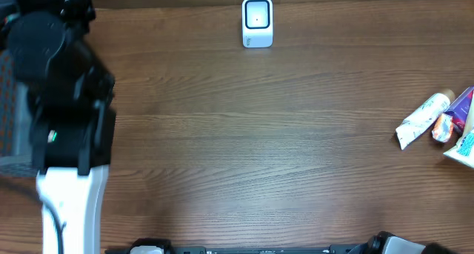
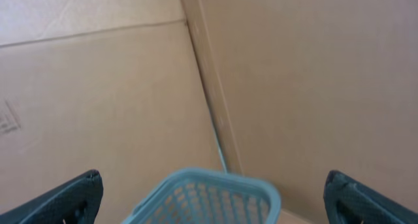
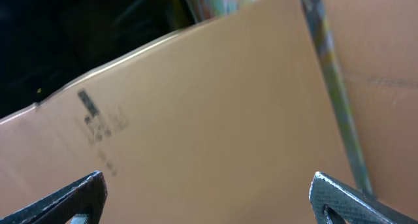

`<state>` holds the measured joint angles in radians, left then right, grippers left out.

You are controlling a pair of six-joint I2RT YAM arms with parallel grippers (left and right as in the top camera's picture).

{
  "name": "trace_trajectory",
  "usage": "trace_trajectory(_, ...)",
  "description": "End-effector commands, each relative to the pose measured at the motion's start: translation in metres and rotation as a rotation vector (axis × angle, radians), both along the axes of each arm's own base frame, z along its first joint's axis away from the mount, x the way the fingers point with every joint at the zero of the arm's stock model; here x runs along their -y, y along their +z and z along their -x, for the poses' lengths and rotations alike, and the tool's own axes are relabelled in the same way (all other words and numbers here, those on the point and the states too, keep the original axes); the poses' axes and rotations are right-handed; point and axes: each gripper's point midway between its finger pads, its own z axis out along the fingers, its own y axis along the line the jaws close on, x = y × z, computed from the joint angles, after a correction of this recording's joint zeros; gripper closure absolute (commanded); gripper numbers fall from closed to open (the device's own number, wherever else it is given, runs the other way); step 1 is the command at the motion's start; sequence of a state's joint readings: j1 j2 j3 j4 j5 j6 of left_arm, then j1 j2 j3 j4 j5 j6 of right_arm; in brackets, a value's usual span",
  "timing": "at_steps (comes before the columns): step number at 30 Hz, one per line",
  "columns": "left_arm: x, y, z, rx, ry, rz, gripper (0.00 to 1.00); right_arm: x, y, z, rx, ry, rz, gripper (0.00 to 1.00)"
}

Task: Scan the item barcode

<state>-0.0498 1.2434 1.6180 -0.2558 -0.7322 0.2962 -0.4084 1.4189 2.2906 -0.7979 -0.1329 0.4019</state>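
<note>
From overhead I see a brown wood-grain table (image 1: 259, 150) filling the view. On my left wrist feed, 2 cardboard panels (image 2: 98, 87) meet at a slanted seam (image 2: 208, 100). The rim of a pale teal lattice basket (image 2: 209, 194) shows at the bottom edge, in front of that seam. On the right wrist feed I get a tilted cardboard sheet (image 3: 209, 132) with a blurred dark print (image 3: 88, 106) I cannot read. A narrow gap showing a blurred greenish background runs down its right side.
</note>
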Motion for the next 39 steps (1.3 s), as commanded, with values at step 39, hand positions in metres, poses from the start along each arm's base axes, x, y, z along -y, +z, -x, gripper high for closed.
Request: trace_trajectory(39, 0.077, 0.023, 0.272, 0.474, -0.475, -0.092, 0.00, -0.117, -0.080, 0.269, 0.343, 0.101, 0.324, 0.00)
